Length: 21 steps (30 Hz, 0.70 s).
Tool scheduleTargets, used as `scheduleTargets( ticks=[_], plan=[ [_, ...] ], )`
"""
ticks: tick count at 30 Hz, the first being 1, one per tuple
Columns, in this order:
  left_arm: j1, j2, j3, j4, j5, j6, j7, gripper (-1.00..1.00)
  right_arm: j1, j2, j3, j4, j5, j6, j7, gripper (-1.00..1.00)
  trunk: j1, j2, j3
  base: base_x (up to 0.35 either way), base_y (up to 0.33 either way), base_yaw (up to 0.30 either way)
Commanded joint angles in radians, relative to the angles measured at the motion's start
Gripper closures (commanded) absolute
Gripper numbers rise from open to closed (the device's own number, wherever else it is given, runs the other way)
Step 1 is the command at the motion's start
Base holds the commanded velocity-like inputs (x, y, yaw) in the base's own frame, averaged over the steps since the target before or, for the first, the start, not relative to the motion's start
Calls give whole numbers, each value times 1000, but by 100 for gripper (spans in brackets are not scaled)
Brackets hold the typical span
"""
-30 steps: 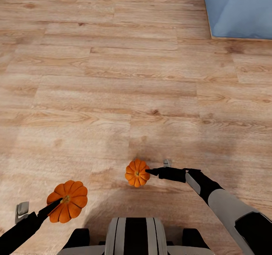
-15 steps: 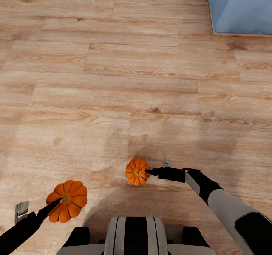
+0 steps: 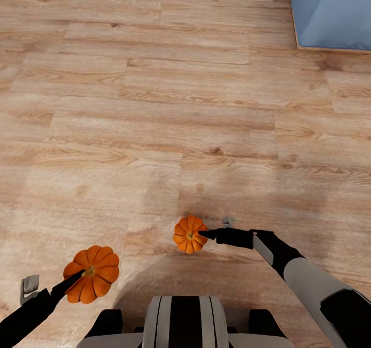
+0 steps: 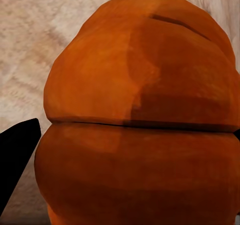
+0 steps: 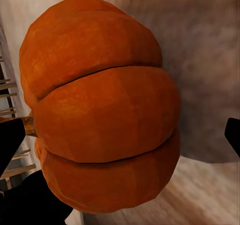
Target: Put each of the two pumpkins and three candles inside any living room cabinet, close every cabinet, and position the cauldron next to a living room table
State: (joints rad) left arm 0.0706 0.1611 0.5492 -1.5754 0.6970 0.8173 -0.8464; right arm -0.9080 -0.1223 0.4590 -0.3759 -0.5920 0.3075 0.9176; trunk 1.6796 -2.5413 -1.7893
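Note:
Two bright-orange ribbed pumpkins are in view, one in my left gripper and one on the wooden floor by my right gripper. My left gripper (image 3: pixel 80 277) is shut on the larger-looking pumpkin (image 3: pixel 93 275) at the lower left of the head view. In the left wrist view this pumpkin (image 4: pixel 135 115) is very close, with one dark finger (image 4: pixel 15 160) beside it. My right gripper (image 3: pixel 200 233) is open around the other pumpkin (image 3: pixel 188 234) near the centre, just ahead of my trunk. The right wrist view has that pumpkin (image 5: pixel 100 110) between two dark fingertips (image 5: pixel 10 140). The candles, cabinet, cauldron and table are out of view.
Light wooden plank floor (image 3: pixel 170 105) stretches ahead. A blue-grey flat shape (image 3: pixel 332 10) with a straight edge lies at the far right. My own base (image 3: pixel 183 322) shows at the bottom edge.
The whole picture has shifted a little, so the camera has moved. The left gripper keeps its pumpkin in the same pose.

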Motion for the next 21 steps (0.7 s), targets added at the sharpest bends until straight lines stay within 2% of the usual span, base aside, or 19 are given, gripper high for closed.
scheduleTargets(
  ticks=[1,21],
  plan=[
    [0,0,0,0,1,0,0,100,0,0,0,0,0,0,0,-100,0,0,0,0,0,7],
    [0,0,-1,0,1,-3,-1,100,0,0,-1,0,0,0,0,-100,0,0,0,0,0,6]
  ],
)
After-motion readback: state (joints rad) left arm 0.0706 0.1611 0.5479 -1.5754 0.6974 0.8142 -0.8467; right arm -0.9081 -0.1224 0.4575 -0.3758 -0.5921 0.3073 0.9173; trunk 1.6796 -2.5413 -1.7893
